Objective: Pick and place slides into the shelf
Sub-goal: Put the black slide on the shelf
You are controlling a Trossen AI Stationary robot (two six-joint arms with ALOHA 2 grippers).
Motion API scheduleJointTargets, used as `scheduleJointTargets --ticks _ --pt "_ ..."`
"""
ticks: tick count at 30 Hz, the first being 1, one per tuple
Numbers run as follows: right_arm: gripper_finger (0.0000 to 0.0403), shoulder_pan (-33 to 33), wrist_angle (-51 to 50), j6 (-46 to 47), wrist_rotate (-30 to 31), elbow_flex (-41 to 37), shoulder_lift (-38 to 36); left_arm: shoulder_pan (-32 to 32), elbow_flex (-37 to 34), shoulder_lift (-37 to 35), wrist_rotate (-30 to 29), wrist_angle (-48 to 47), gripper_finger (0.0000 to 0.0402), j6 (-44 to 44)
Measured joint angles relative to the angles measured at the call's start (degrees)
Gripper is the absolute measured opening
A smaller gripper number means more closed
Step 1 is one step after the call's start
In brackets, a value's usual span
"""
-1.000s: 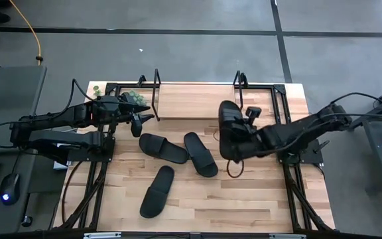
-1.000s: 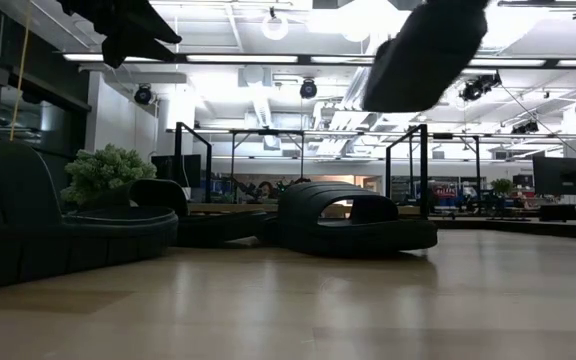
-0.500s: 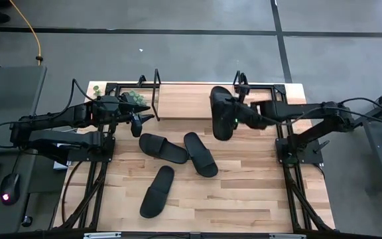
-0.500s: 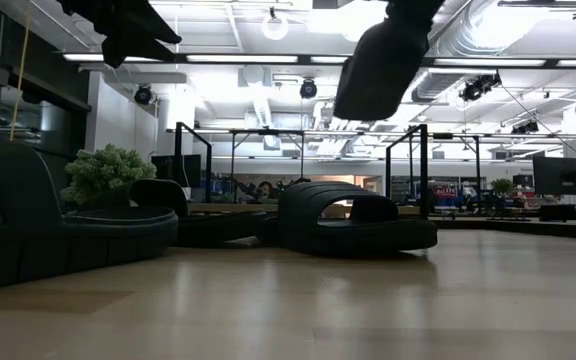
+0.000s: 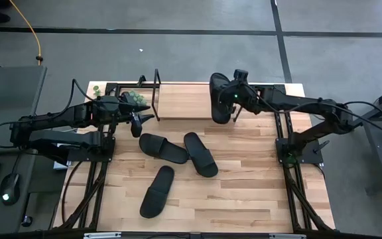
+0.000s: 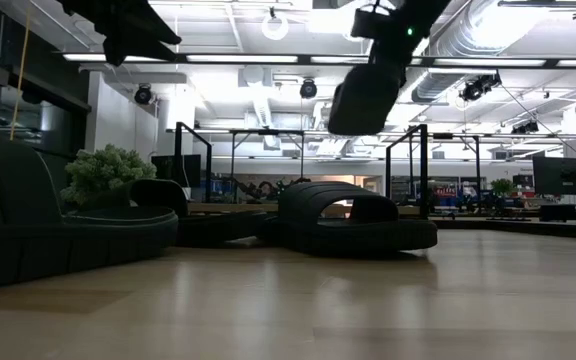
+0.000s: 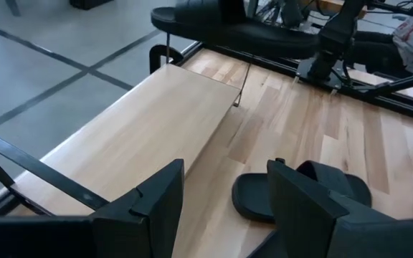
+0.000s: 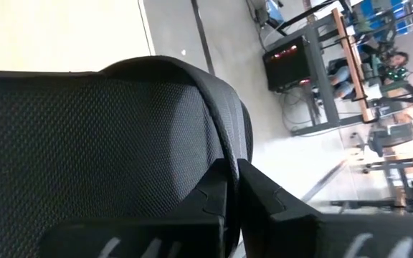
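The shelf [image 5: 184, 99] is a light wood board with black wire end frames at the table's far edge. My right gripper [image 5: 229, 99] hangs over the shelf's right end, shut on one black slide [image 5: 219, 99], which the low view [image 6: 363, 95] shows high above the table. Three more slides [image 5: 163, 147] [image 5: 200, 154] [image 5: 156, 191] lie sole-down in the middle of the table. My left gripper [image 5: 138, 121] hovers open at the shelf's left end, and the left wrist view [image 7: 224, 208] shows nothing between its fingers. My right gripper pinches the edge of the slide's mesh strap [image 8: 217, 154] between its two fingers [image 8: 264, 197]. It comes at it from the table's right, slanting down. The slide is lifted clear and hangs tilted above the shelf's right end.
A small green plant [image 5: 134, 98] stands by the shelf's left end frame. The black end frames [image 5: 155, 86] [image 5: 241, 83] rise above the board. The near strip of the tabletop [image 5: 244, 199] is bare wood.
My right gripper has swung from above the table's right middle toward the far edge and leftward, carrying the slide. The slide has turned and now hangs over the shelf's right end.
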Motion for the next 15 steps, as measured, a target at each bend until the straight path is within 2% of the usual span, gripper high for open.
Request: scheduleJointTargets --ticks 9,15 --pt "0.0 -5.0 9.8 -4.8 -3.3 -6.3 0.0 0.0 0.0 0.0 -1.6 2.1 0.0184 3.3" --pt "0.0 -8.3 18.7 -7.6 -8.2 -11.3 0.5 0.0 0.0 0.0 -1.5 3.5 0.0184 5.0"
